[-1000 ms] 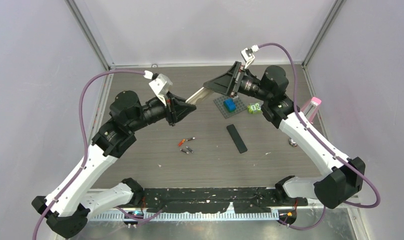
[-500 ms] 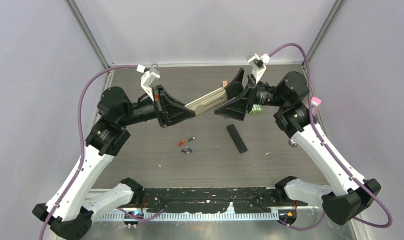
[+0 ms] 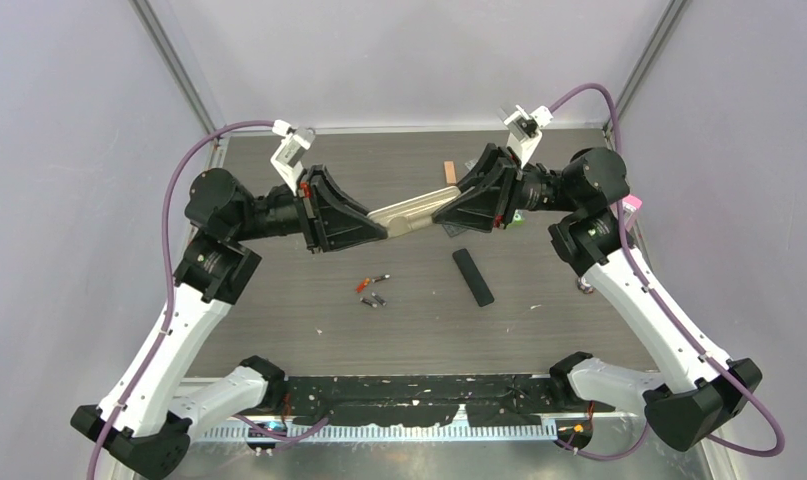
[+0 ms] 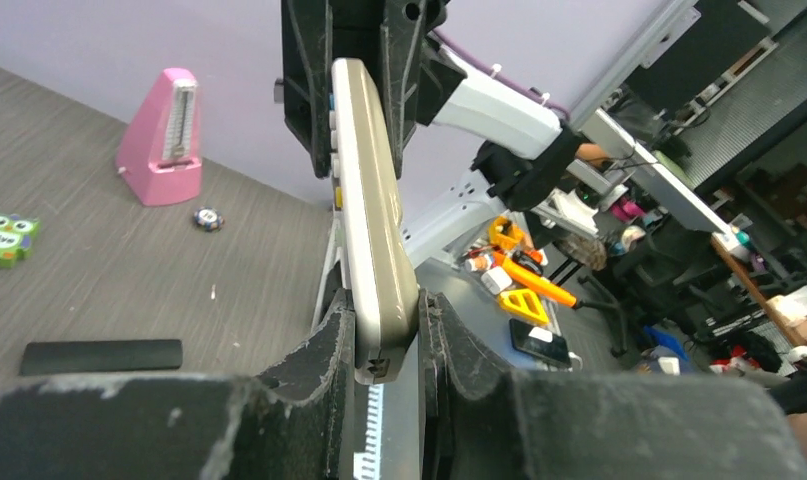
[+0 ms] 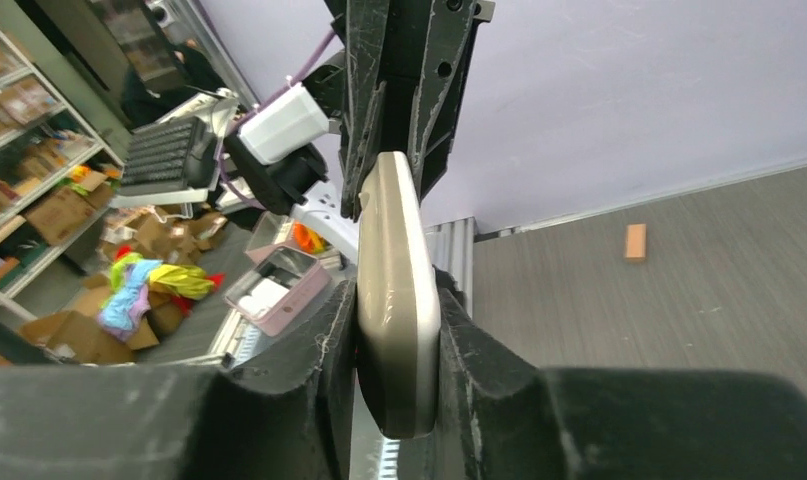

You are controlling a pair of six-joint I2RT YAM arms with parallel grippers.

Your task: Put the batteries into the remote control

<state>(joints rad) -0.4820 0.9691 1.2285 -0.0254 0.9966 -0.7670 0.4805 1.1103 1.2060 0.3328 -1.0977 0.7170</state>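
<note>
The beige-grey remote control [image 3: 411, 211] hangs in the air above the table's back half, held at both ends. My left gripper [image 3: 381, 231] is shut on its lower left end, and the left wrist view shows the remote [image 4: 374, 230] pinched between the pads of that gripper [image 4: 387, 320]. My right gripper [image 3: 449, 212] is shut on the upper right end, with the remote [image 5: 394, 280] squeezed between its fingers [image 5: 394, 325]. The batteries lie on the table below: an orange-red one [image 3: 372, 283] and dark ones [image 3: 377, 300].
A black flat cover [image 3: 472, 277] lies right of the batteries. A pink metronome [image 3: 629, 206], a green owl toy [image 3: 514, 217], a small wooden block [image 3: 449, 171] and a small round piece [image 3: 584, 285] sit at the back and right.
The right gripper moved in from the back, took the remote's free end between its open fingers and shut on it. The left arm rose slightly, still holding the remote.
</note>
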